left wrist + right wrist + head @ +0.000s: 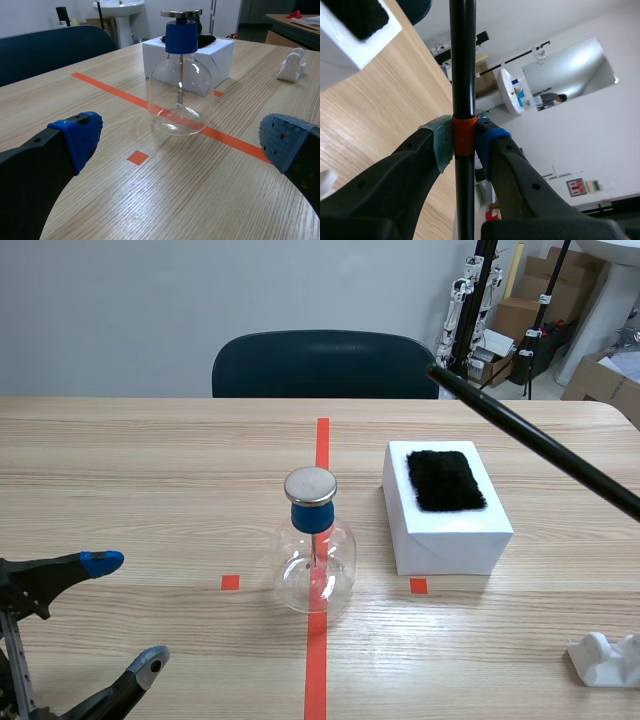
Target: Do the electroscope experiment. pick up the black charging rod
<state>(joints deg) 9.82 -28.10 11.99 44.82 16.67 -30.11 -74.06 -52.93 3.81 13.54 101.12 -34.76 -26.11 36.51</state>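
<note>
Left gripper (125, 612): low at the near left of the table (150, 470), jaws wide apart, nothing between them. In its wrist view the electroscope flask (180, 95) stands ahead of the gap between the two blue pads (82, 137), untouched.

Right gripper (464, 142): clamped on the black charging rod (462, 60). The grey-green pad (442, 145) presses one side and the blue pad (487, 142) the other. Both bear on an orange band (464, 135) that wraps the rod. The rod runs straight on ahead of the fingers and also back between them.

Rod position, scene view: off the table, in the air. It enters from the right edge and slants up toward the far side, passing above and beyond the white box (445, 525). Its free tip lies near the chair (320, 365) back. The hand holding it is out of that view.

Flask: upright on the centre tape line (316, 680), with a metal disc (310, 484) over a blue stopper (311, 516). It is well apart from the rod.

White box: just right of the flask, with a black fur pad (446, 480) lying on top.

Small white object (605, 658): near right corner of the table, kind not clear.
</note>
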